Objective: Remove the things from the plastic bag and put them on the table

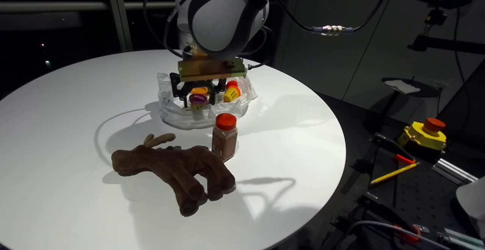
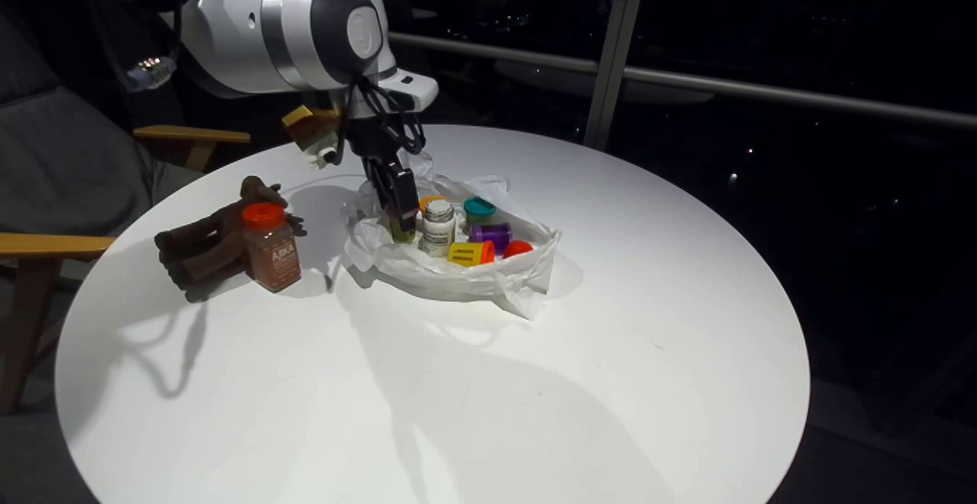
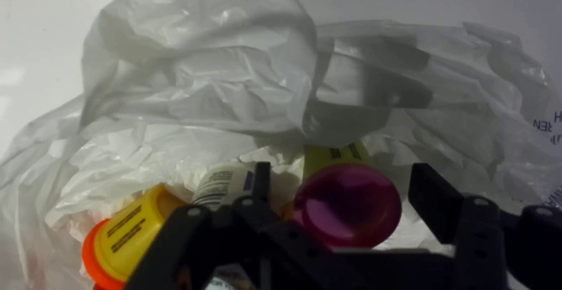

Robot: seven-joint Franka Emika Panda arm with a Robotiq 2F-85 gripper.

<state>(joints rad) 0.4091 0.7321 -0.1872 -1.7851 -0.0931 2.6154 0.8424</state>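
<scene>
The end effector (image 3: 344, 193) reaches down into the plastic bag (image 2: 458, 284), its fingers spread to either side of a purple-lidded jar (image 3: 347, 204) and slightly wider than its lid; in the wrist view a gap shows between each finger and the lid, so nothing is gripped. That yellow-bodied jar stands in the bag among the other things: a white bottle (image 2: 438, 237), a yellow jar with an orange lid (image 2: 465, 253) lying on its side, a purple jar (image 2: 491, 237), a teal-lidded jar (image 2: 479, 211), a red lid (image 2: 518, 248) and an amber lid (image 1: 199, 90), partly hidden. The bag sits crumpled and low around them on the round white worktop (image 2: 595, 412). Outside it, in both exterior views, the brown plush animal (image 1: 163, 163) lies on the worktop, and a red-lidded shaker (image 1: 225, 140) stands upright just beside it; whether the two touch I cannot tell
</scene>
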